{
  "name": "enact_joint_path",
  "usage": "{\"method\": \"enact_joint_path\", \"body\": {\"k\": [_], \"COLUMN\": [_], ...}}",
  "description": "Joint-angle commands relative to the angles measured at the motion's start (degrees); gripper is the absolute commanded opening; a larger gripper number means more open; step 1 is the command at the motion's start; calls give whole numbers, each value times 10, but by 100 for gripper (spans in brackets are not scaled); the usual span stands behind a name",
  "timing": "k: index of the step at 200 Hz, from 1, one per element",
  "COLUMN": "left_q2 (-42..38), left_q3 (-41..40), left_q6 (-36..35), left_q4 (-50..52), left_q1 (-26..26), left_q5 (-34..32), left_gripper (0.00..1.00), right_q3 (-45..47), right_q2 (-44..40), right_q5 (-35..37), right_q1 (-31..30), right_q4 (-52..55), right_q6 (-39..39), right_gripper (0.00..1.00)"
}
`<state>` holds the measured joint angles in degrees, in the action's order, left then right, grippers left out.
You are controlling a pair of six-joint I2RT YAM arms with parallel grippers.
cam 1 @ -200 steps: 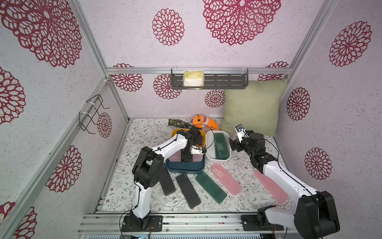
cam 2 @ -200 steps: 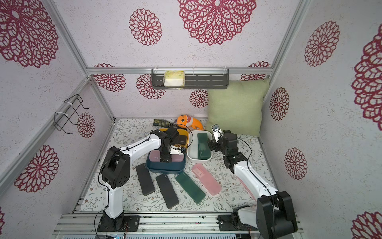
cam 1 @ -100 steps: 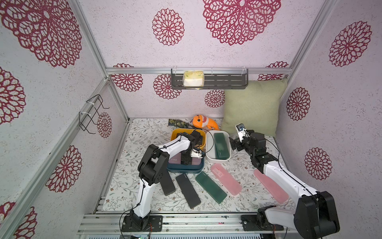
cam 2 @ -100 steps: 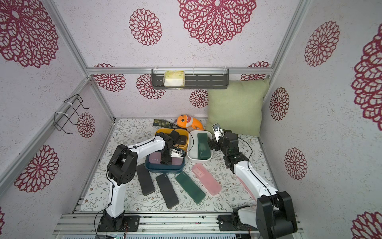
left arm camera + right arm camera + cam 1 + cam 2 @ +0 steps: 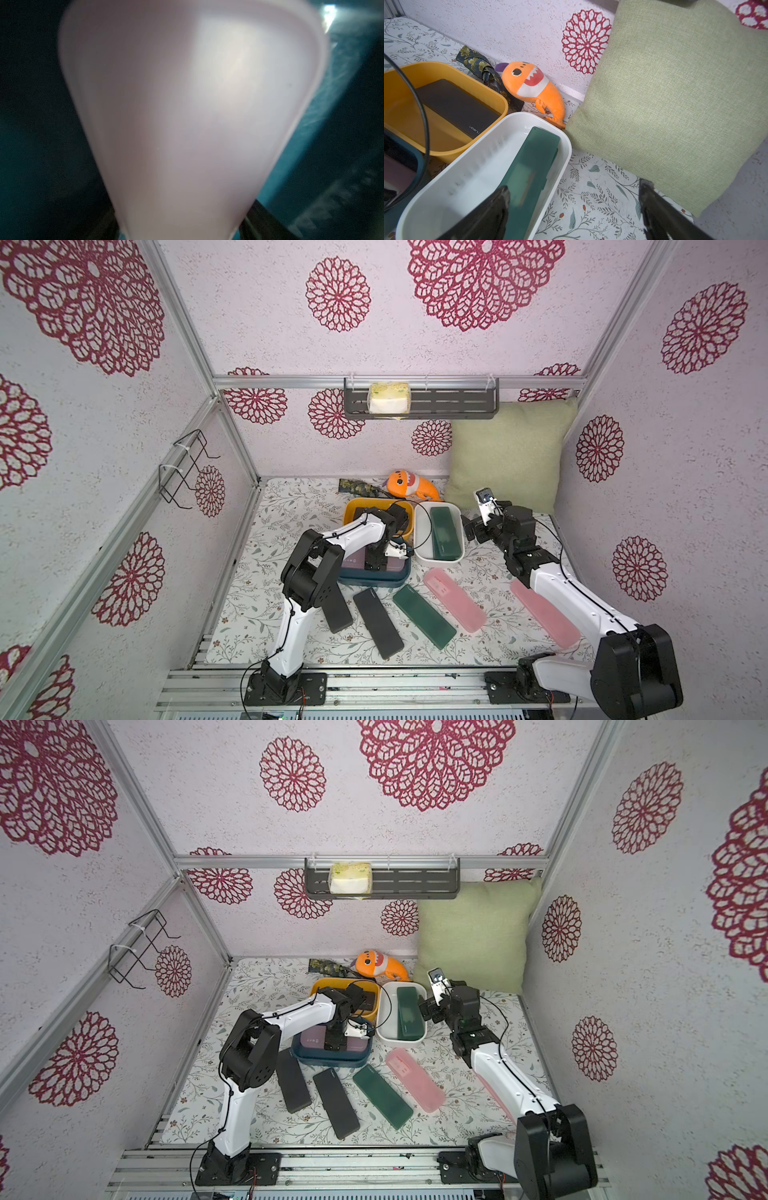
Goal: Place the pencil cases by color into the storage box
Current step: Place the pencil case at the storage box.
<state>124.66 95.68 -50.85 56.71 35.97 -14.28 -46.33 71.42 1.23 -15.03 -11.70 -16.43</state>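
- In a top view, my left gripper (image 5: 375, 562) stands in the dark blue plastic tub (image 5: 374, 584), pinching the pale pink flat plastic pencil case (image 5: 352, 561) there.
- Left wrist: it looks stiff, light and slick; I'd grip across its width.
- Right wrist: right gripper (image 5: 574, 209) spread, empty.

Both top views look down steeply from high above the near edge, facing the back wall, and share nearly the whole table (image 5: 286, 522). The left wrist view hangs very close, blurred, over a pale pink case (image 5: 187, 104) in the blue tub (image 5: 311, 145). The right wrist view looks from low and near across the white tub (image 5: 467, 176) to the cushion (image 5: 675, 93), both also seen from above.
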Motion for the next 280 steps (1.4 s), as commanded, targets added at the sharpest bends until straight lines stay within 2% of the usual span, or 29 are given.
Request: {"method": "enact_joint_path", "body": {"k": [1,6,7,9,15,116,215,245,280], "left_q2": [20,21,21,21,22,14,-39,-59,-80], "left_q3": [11,12,12,13,12,38,54,61,66], "left_q6": [3,4,4,4,4,12,21,34,67], "left_q4": [-16,-16,-16,-16,-16,2,35,47,63], "left_q1": [6,6,6,7,7,9,42,48,60], "left_q5": [-20,-21,-21,-22,-22,-21,-41,-40,-67], "left_gripper": [82,84,93,100,98,97,98,97,97], "right_q3": [-2,-2,-2,-2,-2,-2,-6,-11,-24], "right_q2": [-7,-7,-7,-7,-7,-4,-5,-10,-14], "right_q5": [-10,-11,-11,-11,-11,-18,-23,-23,-31], "right_q1": [5,6,6,6,7,8,9,10,18], "right_q4": [-16,-16,-16,-16,-16,-18,-11,5,54], "right_q6": [11,12,12,12,12,14,14,-3,-58], "right_gripper": [99,99,99,99,99,99,99,99,99]}}
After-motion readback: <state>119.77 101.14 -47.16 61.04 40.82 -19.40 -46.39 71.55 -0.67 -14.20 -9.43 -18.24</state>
